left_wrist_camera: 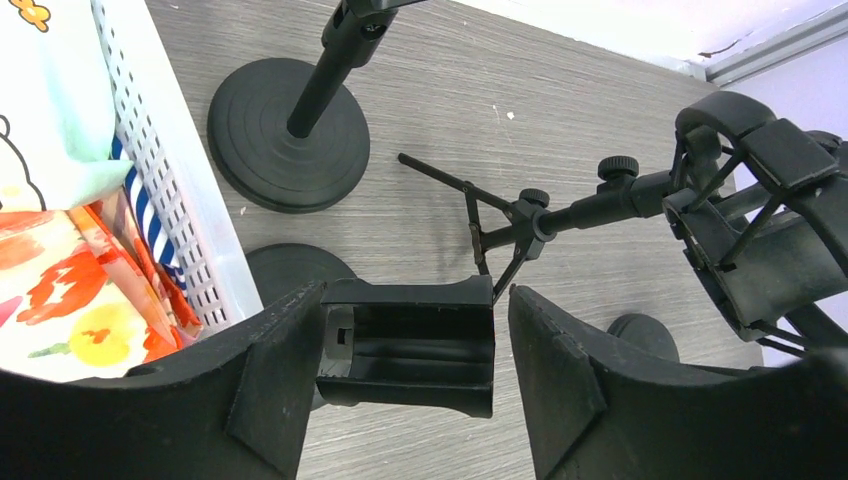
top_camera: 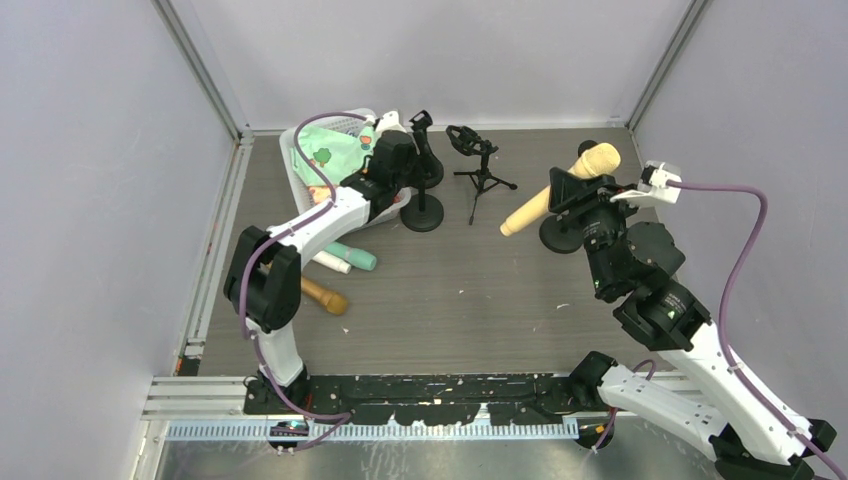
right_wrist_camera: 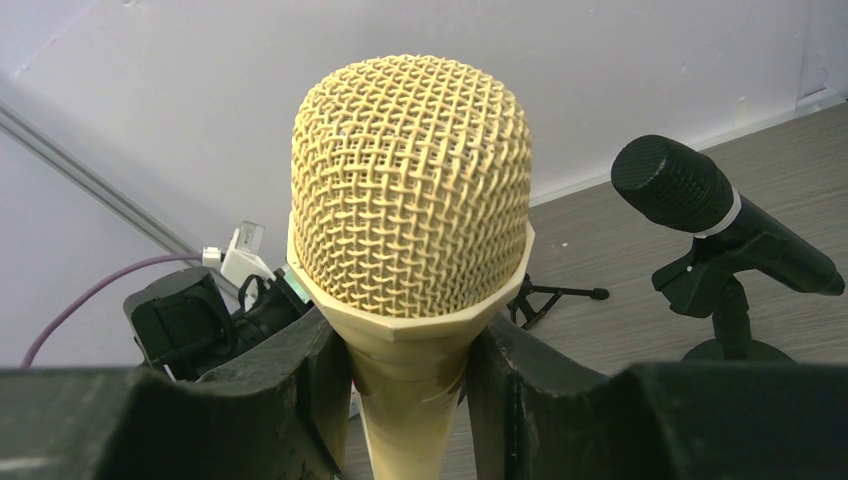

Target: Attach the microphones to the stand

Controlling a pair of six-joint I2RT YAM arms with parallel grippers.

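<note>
My right gripper (right_wrist_camera: 410, 370) is shut on the neck of the cream microphone (right_wrist_camera: 412, 215), which it holds tilted above a round stand base (top_camera: 560, 236). In the top view that microphone (top_camera: 560, 190) slants head-up to the right. My left gripper (left_wrist_camera: 405, 350) stands open around the empty black clip (left_wrist_camera: 410, 340) of a stand. Its left finger touches the clip and the right finger (left_wrist_camera: 560, 385) is a little apart. A black microphone (right_wrist_camera: 700, 200) sits in another stand's clip. White (top_camera: 332, 262), mint green (top_camera: 355, 257) and brown (top_camera: 326, 296) microphones lie on the table.
A white basket (left_wrist_camera: 170, 180) with colourful items stands left of the left gripper. A round-base stand (left_wrist_camera: 288, 135) is just behind the clip. A tripod stand with a shock mount (left_wrist_camera: 760, 230) stands to the right, also seen from above as the tripod stand (top_camera: 478, 165).
</note>
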